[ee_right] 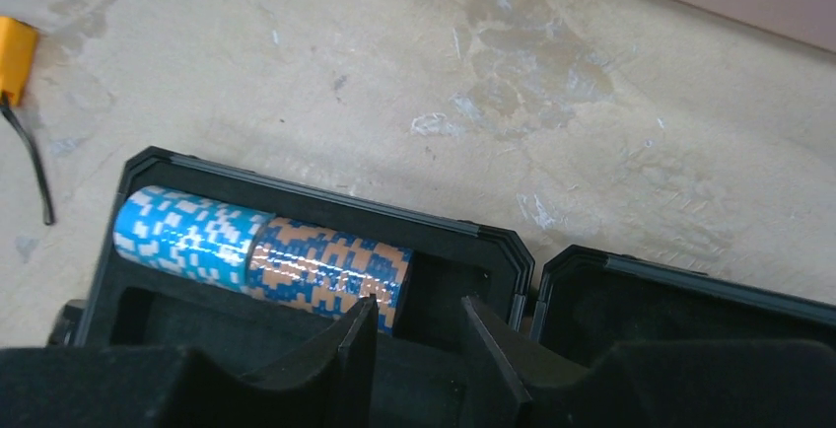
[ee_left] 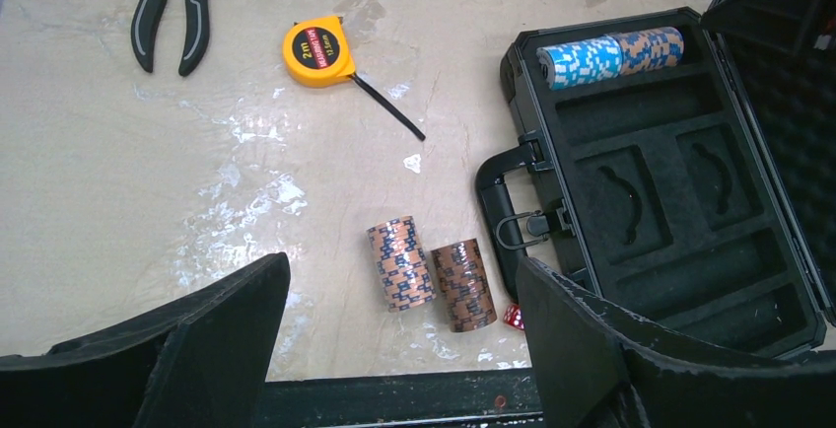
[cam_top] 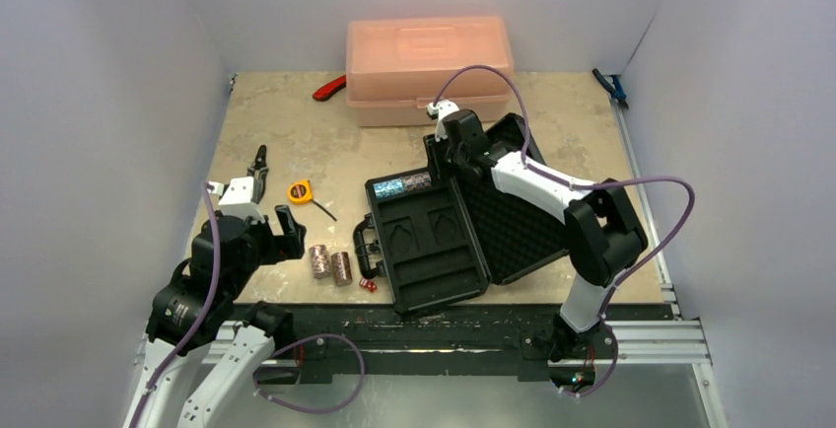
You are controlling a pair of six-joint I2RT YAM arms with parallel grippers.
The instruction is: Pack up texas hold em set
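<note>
The black briefcase point(cam_top: 434, 280) point(ee_left: 680, 250) lies open, its lid point(cam_top: 518, 221) folded back to the right. In its far slot lie a blue chip stack point(ee_left: 580, 61) point(ee_right: 187, 236) and an orange-and-blue stack point(ee_left: 646, 50) point(ee_right: 325, 265). My right gripper point(cam_top: 441, 164) point(ee_right: 419, 305) hovers over that slot, jaws slightly open and holding nothing, with the left finger beside the orange-and-blue stack's end. Two reddish-brown chip stacks point(cam_top: 330, 264) point(ee_left: 402, 262) point(ee_left: 463, 284) lie on the table left of the case handle, with a red die point(ee_left: 513, 317) point(cam_top: 367, 285) beside them. My left gripper point(cam_top: 291, 233) point(ee_left: 403, 262) hangs wide open above and short of them.
A translucent pink box point(cam_top: 429, 63) stands at the back. A yellow tape measure point(cam_top: 300, 191) point(ee_left: 317, 50) and black pliers point(cam_top: 259, 164) point(ee_left: 173, 9) lie left of the case. A red-handled tool point(cam_top: 330, 88) and a blue tool point(cam_top: 611, 88) lie at the far edge.
</note>
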